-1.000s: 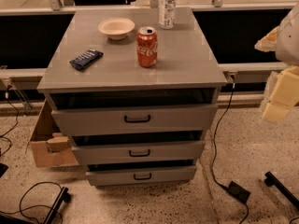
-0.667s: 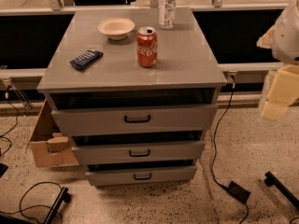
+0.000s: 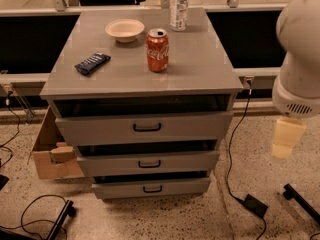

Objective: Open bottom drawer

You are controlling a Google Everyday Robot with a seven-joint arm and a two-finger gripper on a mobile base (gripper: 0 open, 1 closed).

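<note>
The grey cabinet has three drawer fronts stacked below its top. The bottom drawer is the lowest and narrowest front, just above the floor, with a small black loop handle. A dark gap shows above it. My gripper hangs cream-coloured under the white arm at the right edge of the view. It is to the right of the cabinet, a little higher than the cabinet top, and touches nothing.
A Coke can, a white bowl, a dark snack bar and a water bottle stand on the cabinet top. A cardboard box sits at the cabinet's left. Cables and a power brick lie on the floor.
The arm and gripper have moved down and slightly left, closer to the cabinet's right side. The drawers have not moved.
</note>
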